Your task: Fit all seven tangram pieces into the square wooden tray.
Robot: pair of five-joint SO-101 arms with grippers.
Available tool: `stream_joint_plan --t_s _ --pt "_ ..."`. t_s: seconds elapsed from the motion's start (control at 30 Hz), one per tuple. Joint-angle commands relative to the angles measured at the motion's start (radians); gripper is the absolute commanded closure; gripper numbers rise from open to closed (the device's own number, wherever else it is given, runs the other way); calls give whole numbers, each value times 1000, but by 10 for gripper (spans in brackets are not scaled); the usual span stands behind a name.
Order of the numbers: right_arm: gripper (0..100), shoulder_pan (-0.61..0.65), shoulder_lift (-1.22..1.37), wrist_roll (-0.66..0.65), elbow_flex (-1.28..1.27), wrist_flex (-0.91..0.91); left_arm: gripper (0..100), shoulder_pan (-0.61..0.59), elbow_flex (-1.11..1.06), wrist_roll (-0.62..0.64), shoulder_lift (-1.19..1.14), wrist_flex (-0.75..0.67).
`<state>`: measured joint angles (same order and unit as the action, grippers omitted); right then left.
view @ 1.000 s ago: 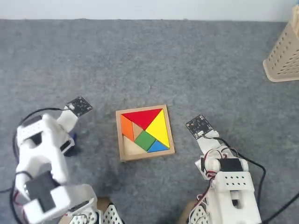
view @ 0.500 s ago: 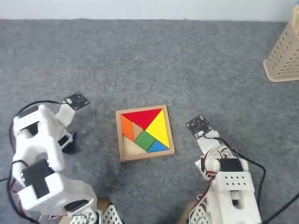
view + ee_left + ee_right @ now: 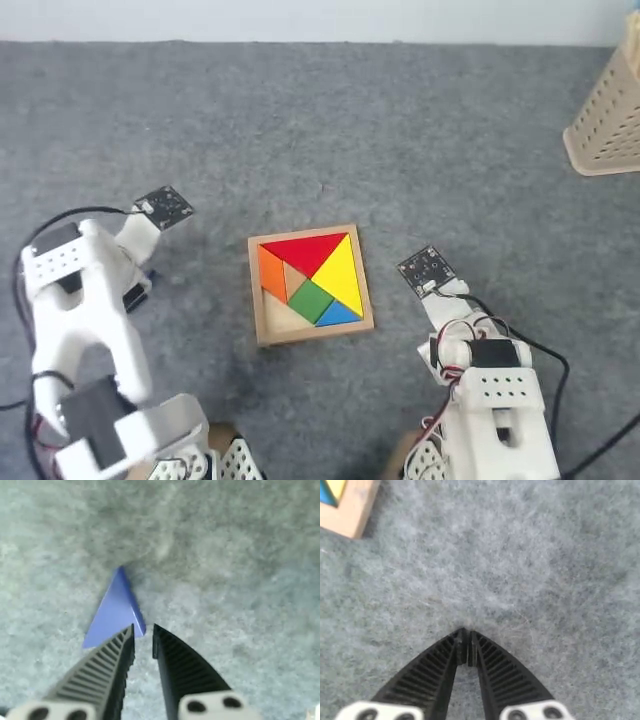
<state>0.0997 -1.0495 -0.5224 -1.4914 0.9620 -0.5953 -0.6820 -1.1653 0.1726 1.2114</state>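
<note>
The square wooden tray (image 3: 266,331) lies mid-table, holding red, orange, yellow, green and blue pieces, with bare wood in its near-left part. A blue-violet triangle (image 3: 116,611) lies flat on the grey carpet left of the tray, and it peeks out from under the left arm (image 3: 148,275). My left gripper (image 3: 143,628) hangs just over it, open by a narrow gap, with one corner of the triangle at its fingertips. My right gripper (image 3: 465,632) is shut on nothing above bare carpet, near the tray's corner (image 3: 347,510).
A beige perforated basket (image 3: 610,110) stands at the far right edge. Grey carpet covers the table all around the tray. The right arm's base (image 3: 495,400) sits near the front, right of the tray.
The left arm has swung and shifted toward the left edge, and the part of the triangle showing beside it has changed. The right arm and tray have not moved.
</note>
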Motion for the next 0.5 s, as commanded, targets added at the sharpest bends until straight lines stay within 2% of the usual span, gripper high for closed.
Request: stream_joint_plan --t_s 0.0,0.1,0.17,0.3,0.47 --pt "991 -15 -24 -17 5 -18 941 0 16 8 69 15" --pt "991 -15 -24 -17 5 -18 885 -18 10 20 64 -69" --pt "991 -16 -24 -17 5 -16 837 -48 7 100 46 -170" --pt "991 -16 -24 -17 5 -16 849 -91 16 287 -51 -341" --pt "991 -16 -24 -17 5 -16 850 -114 97 364 -226 -367"
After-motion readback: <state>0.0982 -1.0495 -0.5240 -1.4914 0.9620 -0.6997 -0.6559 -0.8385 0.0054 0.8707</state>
